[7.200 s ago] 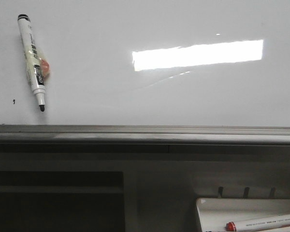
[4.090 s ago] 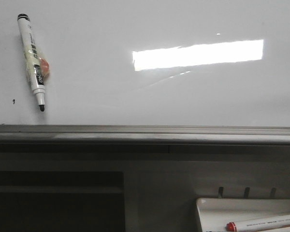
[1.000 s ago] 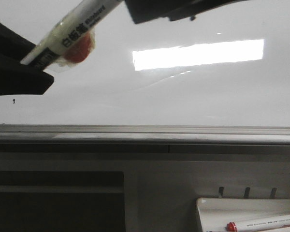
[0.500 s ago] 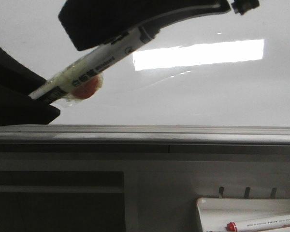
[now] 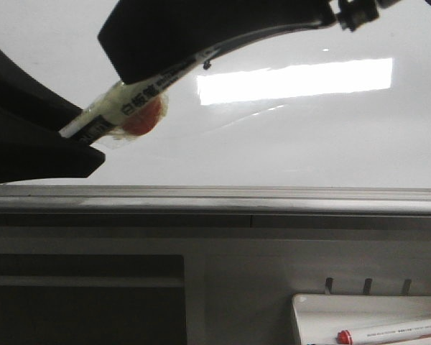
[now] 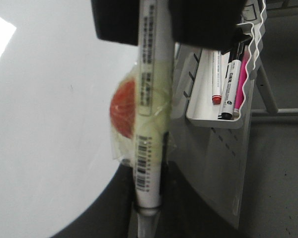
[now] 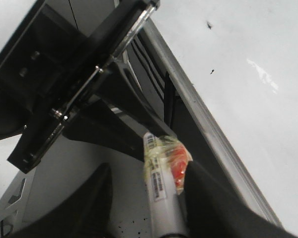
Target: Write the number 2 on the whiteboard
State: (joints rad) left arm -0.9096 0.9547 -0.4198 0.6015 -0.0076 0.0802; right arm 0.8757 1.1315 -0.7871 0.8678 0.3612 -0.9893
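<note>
Three views: one fixed front, two on the wrists.
Your front camera looks forward and low across the whiteboard [image 5: 309, 136] and its edge rail. Both wrist cameras sit very close to the marker [image 6: 149, 124], which all three views share; tray [image 6: 208, 106] appears in left wrist and front.

Glossy white whiteboard [image 5: 309, 136], grey metal edge rail, bright rectangular reflection

Glossy white whiteboard [image 5: 330, 136] with grey metal edge rail, bright rectangular light reflection, tiny black specks on its surface, no drawn figure visible on it
</note>
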